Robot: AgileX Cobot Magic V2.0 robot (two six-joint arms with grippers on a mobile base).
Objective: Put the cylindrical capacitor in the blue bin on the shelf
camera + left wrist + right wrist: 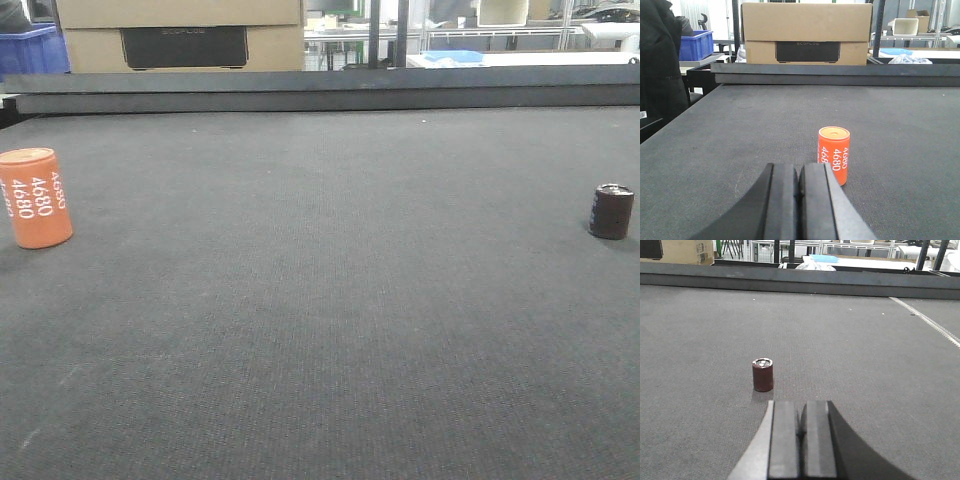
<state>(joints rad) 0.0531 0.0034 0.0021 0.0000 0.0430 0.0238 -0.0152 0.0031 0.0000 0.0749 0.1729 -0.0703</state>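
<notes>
Capacitor [611, 211] is standing upright on the dark tabletop [320, 330], far over at the right edge of the front view, silvery top facing up. Nothing is touching it. Orange cylinder [36, 197] is standing upright at the left edge of the same view (white "4680" running down its side), well apart from the capacitor, with bare tabletop lying between them.

Left gripper [799, 172] is pointing out low over the tabletop. Its black fingers [782, 200] are pressing flat against each other, clenched on nothing. In the left wrist view the orange cylinder is sitting just beyond the fingertips, slightly right of them, not touching.

Right gripper [801, 412] is pointing out low too. Its fingers [785, 440] are clenched together with nothing between them. In the right wrist view the capacitor is standing just ahead and a bit left of the fingertips, apart from them, casting a small shadow toward the near side.

A raised dark ledge [320, 98] is running along the far edge of the tabletop. Behind it a cardboard box [806, 34] with a dark panel on its front is sitting left of centre, and a blue crate [695, 44] is showing at far left. Everything further back is looking too blurred to tell.
</notes>
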